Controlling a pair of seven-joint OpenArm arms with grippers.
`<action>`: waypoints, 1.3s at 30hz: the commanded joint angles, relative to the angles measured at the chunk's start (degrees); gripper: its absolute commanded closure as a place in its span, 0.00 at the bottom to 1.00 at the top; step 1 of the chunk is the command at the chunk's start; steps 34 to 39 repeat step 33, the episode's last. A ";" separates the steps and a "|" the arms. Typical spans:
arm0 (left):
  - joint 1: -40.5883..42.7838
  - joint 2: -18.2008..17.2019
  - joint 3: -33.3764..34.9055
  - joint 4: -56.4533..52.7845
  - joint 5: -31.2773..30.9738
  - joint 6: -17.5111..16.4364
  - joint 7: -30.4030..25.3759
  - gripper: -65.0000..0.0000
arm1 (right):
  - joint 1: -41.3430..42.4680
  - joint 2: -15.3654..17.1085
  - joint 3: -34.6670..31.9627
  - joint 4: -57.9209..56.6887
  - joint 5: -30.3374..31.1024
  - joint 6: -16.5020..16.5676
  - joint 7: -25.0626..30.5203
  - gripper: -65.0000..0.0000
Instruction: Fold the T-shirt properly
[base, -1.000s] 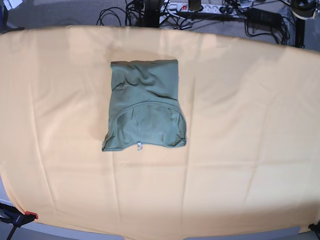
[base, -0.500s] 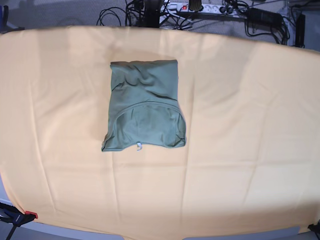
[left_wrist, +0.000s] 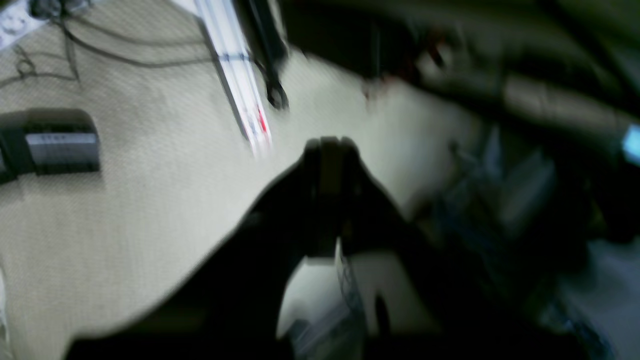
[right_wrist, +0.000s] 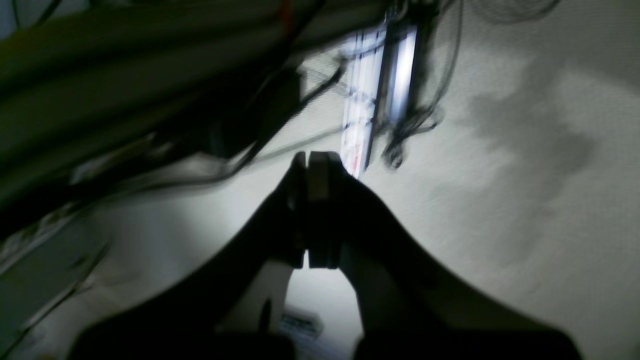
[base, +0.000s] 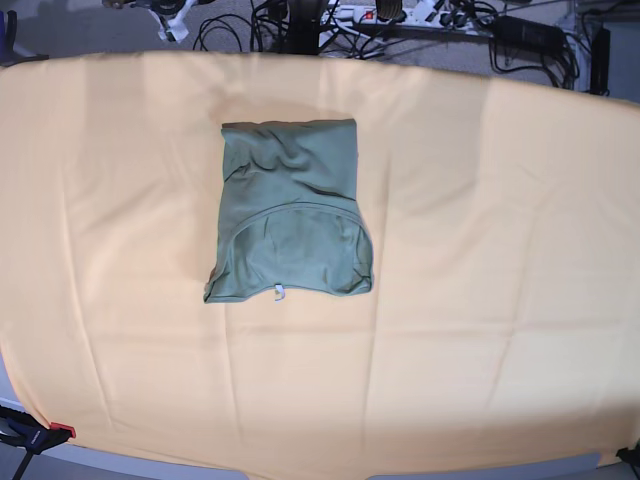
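The sage-green T-shirt (base: 290, 215) lies folded into a compact rectangle on the orange-yellow table cloth (base: 480, 250), a little left of centre, with its small white neck tag (base: 278, 292) at the near edge. Neither gripper touches it. My left gripper (left_wrist: 330, 145) is shut and empty, and the blurred left wrist view shows it off the table over the grey floor. My right gripper (right_wrist: 312, 162) is also shut and empty, over the floor near a white power strip (right_wrist: 367, 105).
Cables and power strips (base: 400, 15) lie on the floor beyond the far table edge. A small white part (base: 170, 18) shows at the top left above the table edge. A red-tipped clamp (base: 55, 432) holds the cloth at the near left corner.
The T-shirt has not moved. An arm part at the top right corner has left the base view, and a small white part has appeared at the top left.
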 joint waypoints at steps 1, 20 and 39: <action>-0.07 0.07 0.00 -2.34 2.27 0.94 -4.68 1.00 | 0.33 -0.52 -0.37 -1.16 -2.14 0.02 2.56 1.00; -11.10 13.44 -0.15 -20.13 16.72 22.29 -22.80 1.00 | 2.62 -6.10 -10.67 -13.27 -27.21 -24.76 24.68 1.00; -9.97 13.44 -0.15 -17.57 12.13 21.73 -22.69 1.00 | 2.71 -7.21 -10.62 -12.98 -27.87 -26.95 22.97 1.00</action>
